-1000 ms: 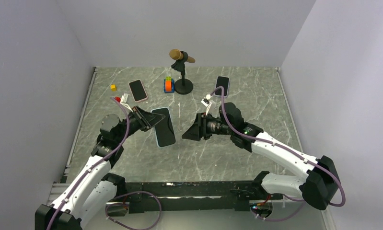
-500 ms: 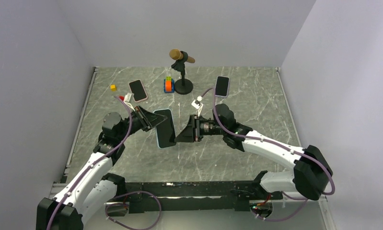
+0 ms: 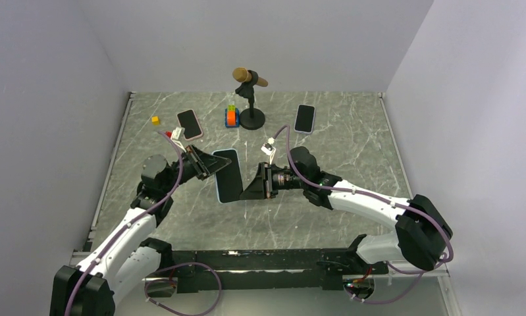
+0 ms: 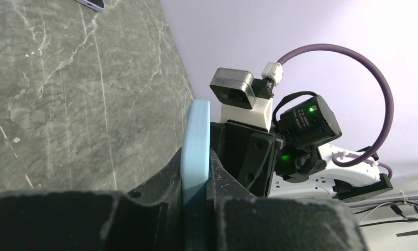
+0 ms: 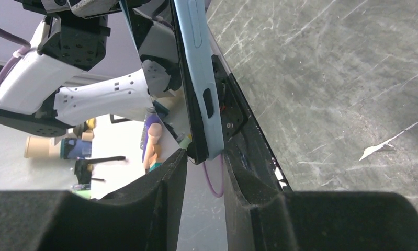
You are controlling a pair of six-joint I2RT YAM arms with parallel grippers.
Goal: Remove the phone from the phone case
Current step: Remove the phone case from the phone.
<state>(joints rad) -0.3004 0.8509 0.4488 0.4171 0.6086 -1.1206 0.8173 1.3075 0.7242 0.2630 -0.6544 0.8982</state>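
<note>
The phone [image 3: 228,176], dark screen up, sits in a light blue phone case [image 4: 196,141] and is held above the table between the two arms. My left gripper [image 3: 210,164] is shut on its left edge; in the left wrist view the case's edge is pinched between the left gripper's [image 4: 196,162] fingers. My right gripper [image 3: 247,186] meets the phone from the right. In the right wrist view the lower end of the case [image 5: 196,63] lies between the tips of the right gripper [image 5: 204,154], not yet clamped by them.
A phone in a pink case [image 3: 189,124] lies at the back left and another phone [image 3: 305,118] at the back right. A microphone on a stand [image 3: 250,99], stacked coloured blocks [image 3: 231,117] and a yellow block [image 3: 155,120] stand along the back. Walls enclose the table.
My right gripper has travelled left to the phone and its jaws have narrowed around the phone's end. The left gripper has kept its hold, the phone shifting slightly.
</note>
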